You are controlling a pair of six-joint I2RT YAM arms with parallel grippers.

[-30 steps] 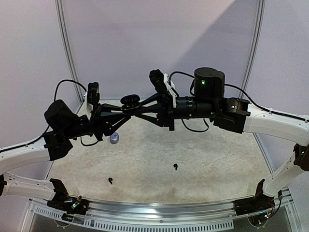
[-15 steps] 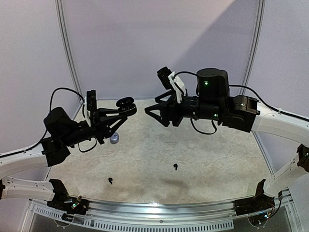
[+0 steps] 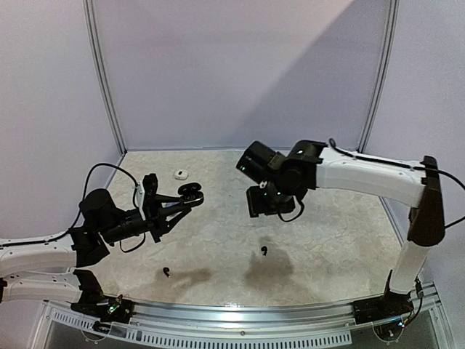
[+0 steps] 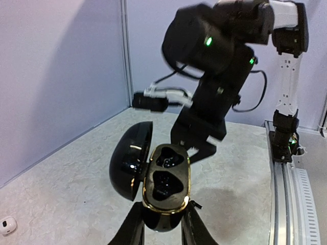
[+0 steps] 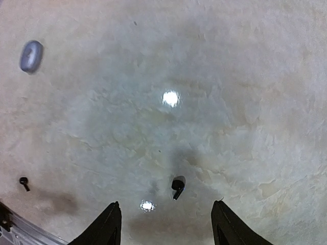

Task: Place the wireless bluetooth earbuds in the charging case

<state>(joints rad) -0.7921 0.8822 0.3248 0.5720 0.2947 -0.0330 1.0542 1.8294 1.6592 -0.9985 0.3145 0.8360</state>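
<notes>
My left gripper (image 3: 186, 199) is shut on the base of an open black charging case (image 3: 191, 192) with a gold rim and holds it above the table's left side. In the left wrist view the case (image 4: 164, 176) has its lid (image 4: 129, 159) swung left, and both sockets are empty. My right gripper (image 3: 263, 209) is open, empty and points down at the table. One black earbud (image 3: 264, 251) lies below it, between the open fingertips (image 5: 111, 223) in the right wrist view (image 5: 177, 187). A second black earbud (image 3: 167, 273) lies front left (image 5: 24, 182).
A small white object (image 3: 179, 174) lies at the back left, also in the left wrist view (image 4: 6, 224). A silvery-grey oval object (image 5: 30, 55) lies on the table in the right wrist view. The right arm (image 4: 214, 76) hangs just beyond the held case.
The arms have parted. My left gripper moved lower with the case. My right gripper swung down and now points at the table above the black earbud.
</notes>
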